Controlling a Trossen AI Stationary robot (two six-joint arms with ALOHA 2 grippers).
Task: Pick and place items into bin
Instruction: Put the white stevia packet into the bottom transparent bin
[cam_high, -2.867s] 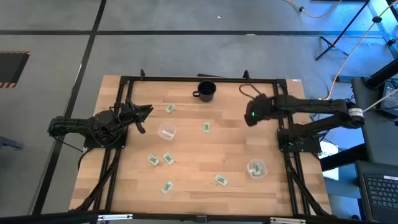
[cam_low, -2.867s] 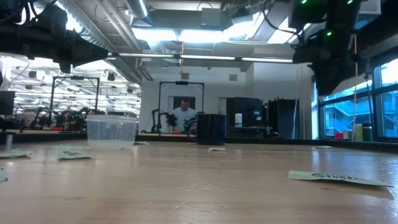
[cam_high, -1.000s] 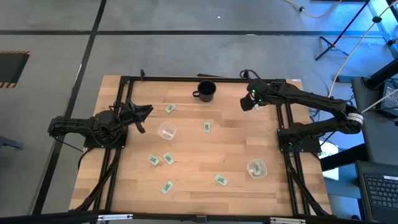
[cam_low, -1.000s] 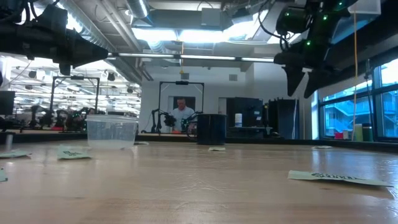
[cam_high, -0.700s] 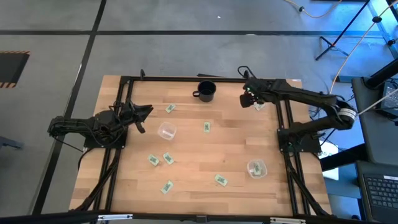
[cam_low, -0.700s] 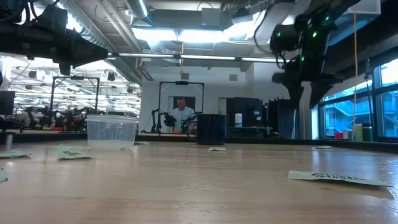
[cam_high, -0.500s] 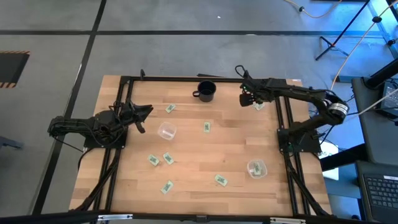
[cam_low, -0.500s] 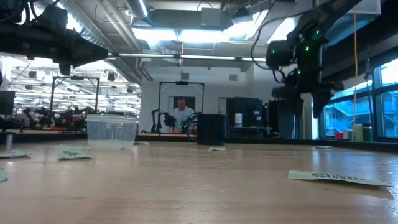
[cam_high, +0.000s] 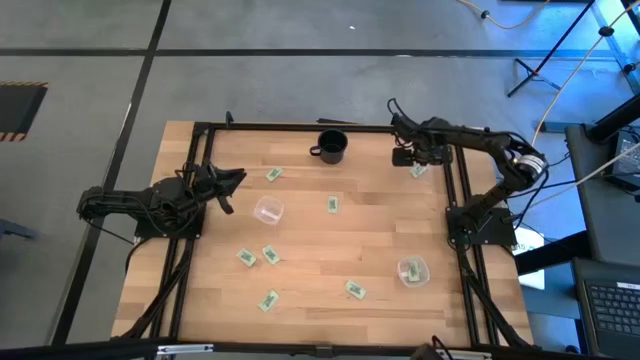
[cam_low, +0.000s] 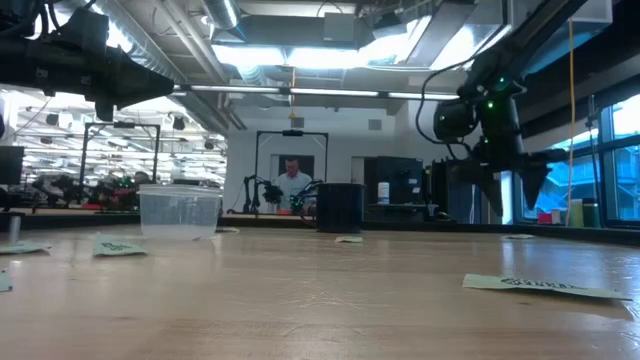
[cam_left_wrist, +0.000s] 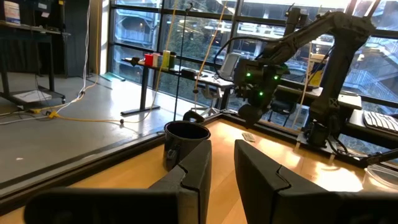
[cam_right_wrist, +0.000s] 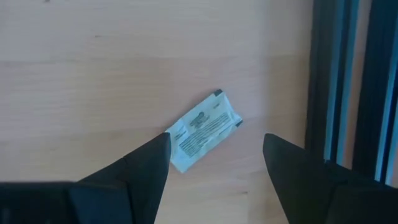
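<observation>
Several small green-and-white packets lie flat on the wooden table, among them ones at the far left (cam_high: 274, 174), the middle (cam_high: 333, 204) and the near side (cam_high: 355, 290). One packet (cam_high: 418, 171) lies at the far right corner. My right gripper (cam_high: 408, 158) hangs open above it, fingers pointing down; in the right wrist view the packet (cam_right_wrist: 204, 129) lies between and beyond the spread fingers of the gripper (cam_right_wrist: 216, 142), untouched. My left gripper (cam_high: 232, 180) waits at the left, raised and empty, its fingers a narrow gap apart (cam_left_wrist: 222, 149).
A clear bin (cam_high: 267, 210) stands left of centre; another clear bin (cam_high: 412, 270) holding packets stands near right. A black mug (cam_high: 331, 147) stands at the far edge. The black frame rail (cam_right_wrist: 336, 81) runs close beside the corner packet. A person shows far behind the table (cam_low: 293, 180).
My right gripper has swung toward the table's far right corner and come down over the packet lying there, turning about as the arm stretched out. The packets and the bins have stayed where they were.
</observation>
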